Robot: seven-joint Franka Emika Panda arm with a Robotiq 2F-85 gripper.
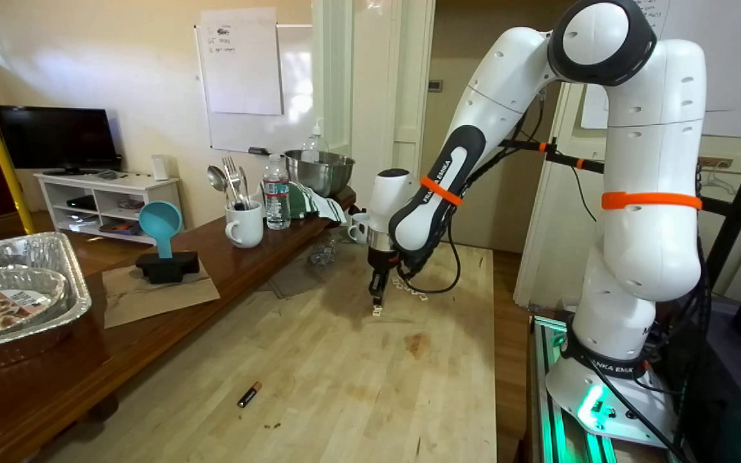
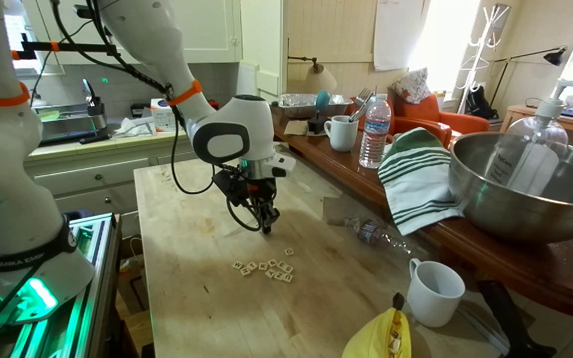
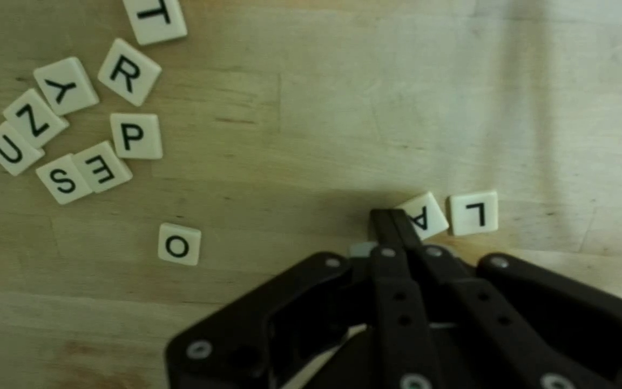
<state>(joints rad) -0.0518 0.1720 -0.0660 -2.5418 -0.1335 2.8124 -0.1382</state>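
My gripper (image 3: 390,217) is shut, its two fingertips pressed together with nothing seen between them. It points down at the wooden table, and both exterior views show it low over the surface (image 1: 377,299) (image 2: 267,228). A cream letter tile A (image 3: 430,215) lies right beside the fingertips, partly hidden by them; whether they touch it I cannot tell. Tile L (image 3: 474,213) lies just right of A, with a narrow gap. Tile O (image 3: 180,244) lies alone to the left. Several more tiles, among them P (image 3: 137,136) and R (image 3: 129,72), lie scattered at upper left.
A battery (image 1: 249,395) lies on the table. A yellow pouch (image 2: 378,338), a white mug (image 2: 434,294) and a plastic bottle on its side (image 2: 377,234) are near the raised dark counter (image 1: 216,257). The counter bears a steel bowl (image 2: 515,214) and a striped towel (image 2: 416,184).
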